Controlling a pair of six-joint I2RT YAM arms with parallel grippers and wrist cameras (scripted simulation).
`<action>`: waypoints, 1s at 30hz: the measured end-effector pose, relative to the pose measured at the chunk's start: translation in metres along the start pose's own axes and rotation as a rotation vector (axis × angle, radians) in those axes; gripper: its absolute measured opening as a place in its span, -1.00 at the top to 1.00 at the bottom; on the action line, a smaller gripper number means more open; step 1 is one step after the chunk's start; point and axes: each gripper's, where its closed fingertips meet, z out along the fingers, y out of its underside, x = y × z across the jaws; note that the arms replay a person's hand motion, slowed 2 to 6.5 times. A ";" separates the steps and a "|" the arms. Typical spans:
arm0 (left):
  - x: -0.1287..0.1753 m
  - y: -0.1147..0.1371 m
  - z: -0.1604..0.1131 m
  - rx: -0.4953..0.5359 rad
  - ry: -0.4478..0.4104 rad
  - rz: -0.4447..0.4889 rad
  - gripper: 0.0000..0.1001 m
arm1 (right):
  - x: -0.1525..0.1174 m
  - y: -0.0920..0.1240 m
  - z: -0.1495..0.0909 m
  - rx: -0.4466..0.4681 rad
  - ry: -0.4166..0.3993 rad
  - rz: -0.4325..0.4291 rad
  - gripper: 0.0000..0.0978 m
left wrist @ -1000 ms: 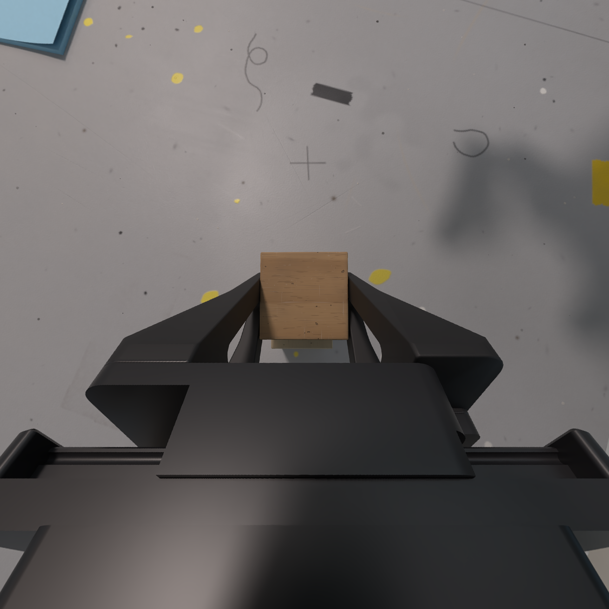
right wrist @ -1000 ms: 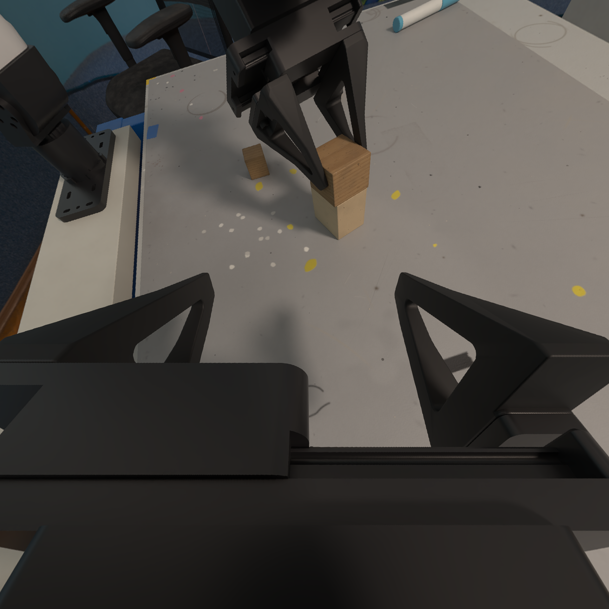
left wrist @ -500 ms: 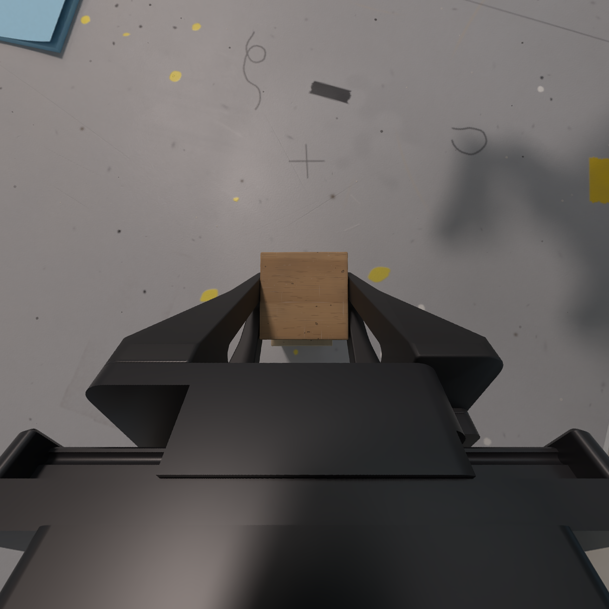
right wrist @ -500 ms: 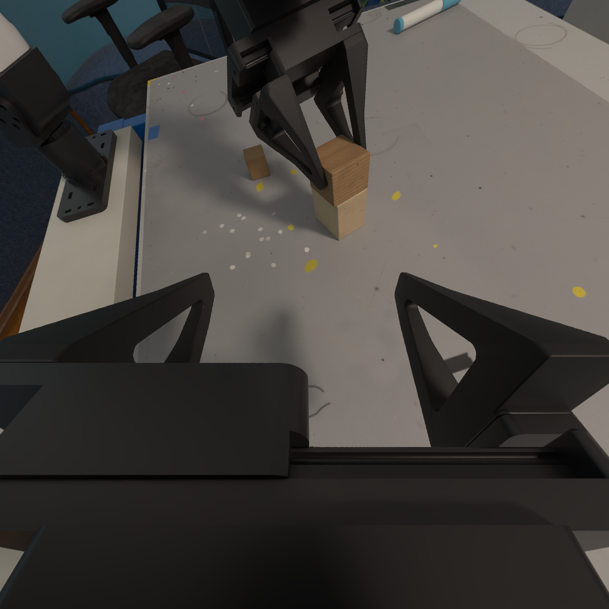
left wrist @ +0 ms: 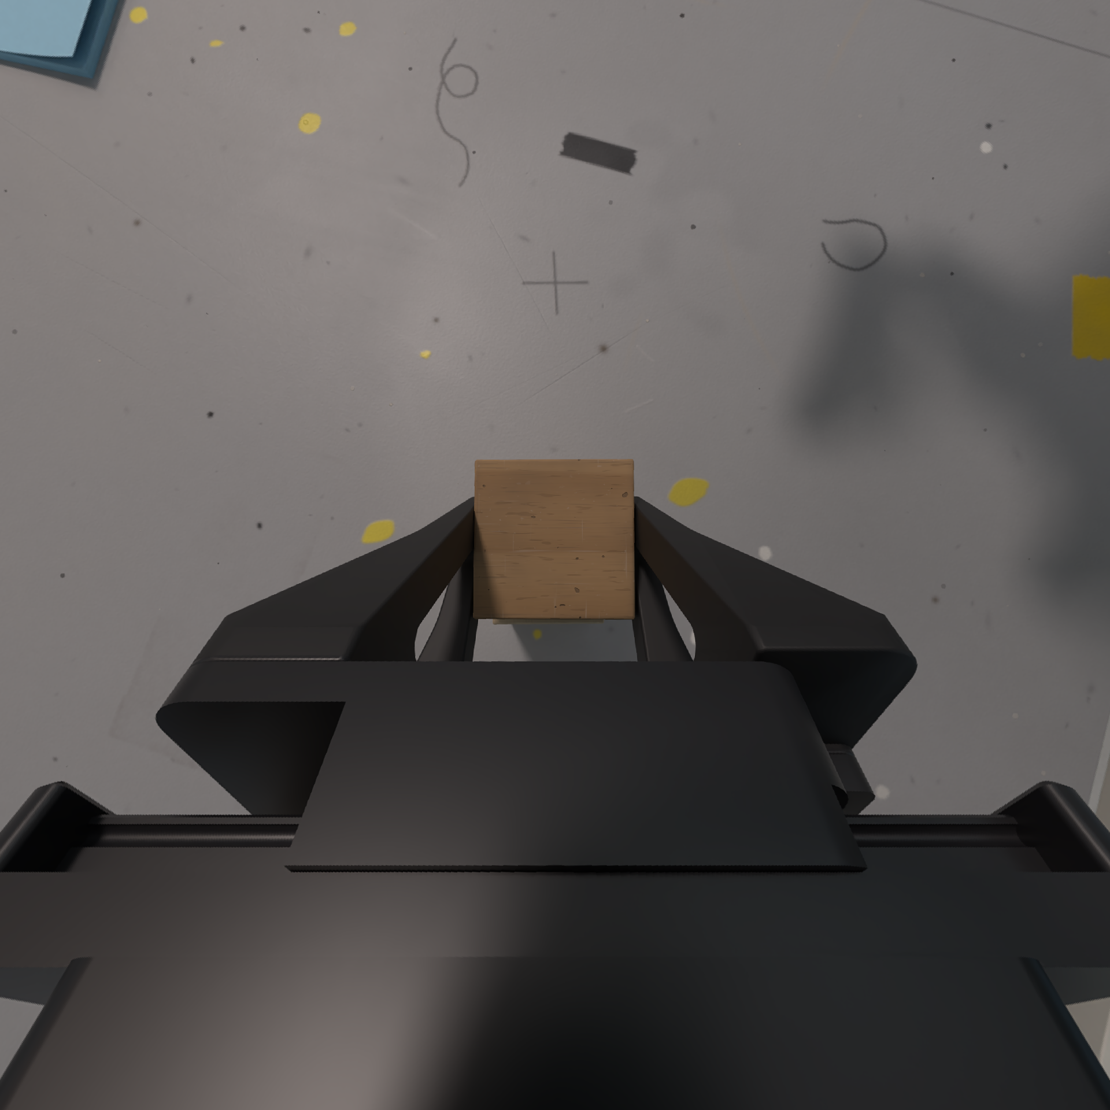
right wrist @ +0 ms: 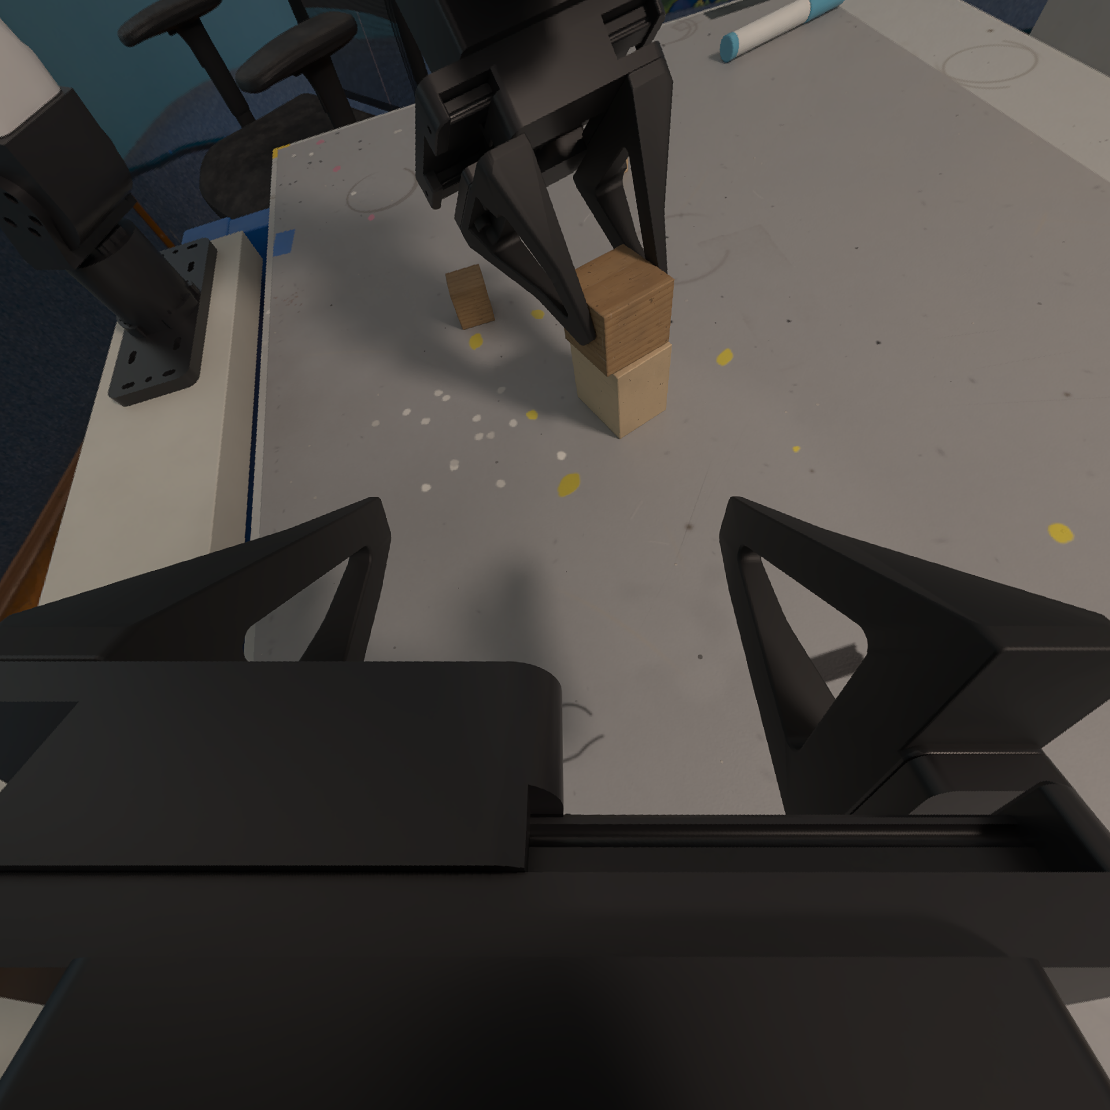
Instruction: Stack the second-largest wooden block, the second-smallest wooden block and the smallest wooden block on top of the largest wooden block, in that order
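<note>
- My left tool point(right wrist: 618, 294) is clenched on the brown wooden block point(left wrist: 554, 539), one finger flat against each side face, so the block stays square as it is set down.
- That brown block sits on top of the pale wooden block point(right wrist: 624, 387), which stands on the grey tabletop point(right wrist: 871, 372); from the right wrist view their faces look nearly flush, with the brown one overhanging slightly toward my fingers.
- From above, only a pale sliver shows under the brown block, which I take as good centring.
- My right tool point(right wrist: 555, 576) is released and holds nothing, hanging well apart from the stack.
- A smaller brown block point(right wrist: 470, 297) waits on the tabletop, left of the stack, near it but not touching.
- I judge letting go comes next.
</note>
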 end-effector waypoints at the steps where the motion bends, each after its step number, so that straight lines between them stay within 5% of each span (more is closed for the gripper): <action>1: 0.000 0.000 0.000 -0.001 0.000 0.000 0.22 | 0.000 0.000 0.000 0.000 0.000 0.000 -0.92; 30: -0.003 -0.001 0.001 -0.004 -0.004 -0.007 0.15 | 0.000 0.001 0.000 -0.003 -0.003 0.002 -0.92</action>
